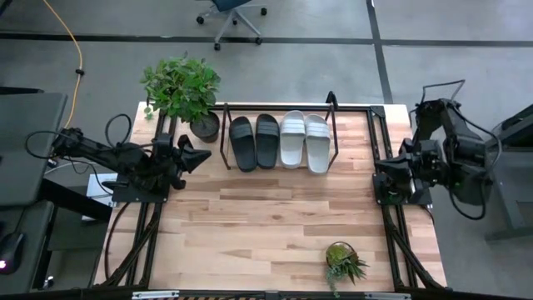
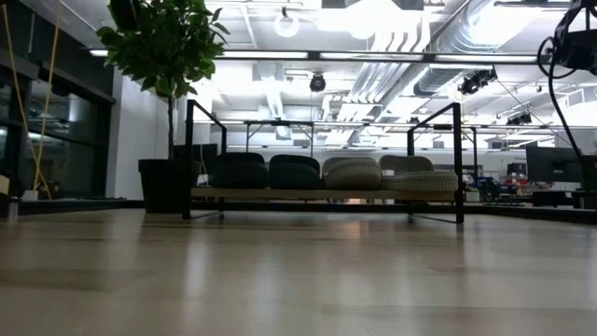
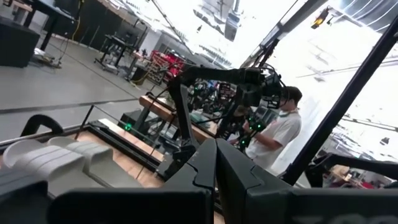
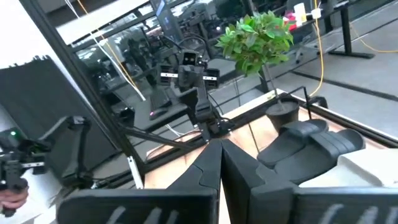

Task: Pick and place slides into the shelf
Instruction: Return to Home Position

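Four slides stand side by side on the shelf's wood board at the table's far middle. Two are black and two light grey. The low view shows them in a row inside the black tube frame. My left gripper is shut and empty at the table's left edge, pointing toward the shelf. My right gripper is shut and empty at the right edge. The left wrist view shows the grey slides past the shut fingers. The right wrist view shows the black slides.
A large potted plant stands at the shelf's left end. A small plant sits near the table's near right corner. Bare wood tabletop lies between the arms. A person stands beyond the table's right side.
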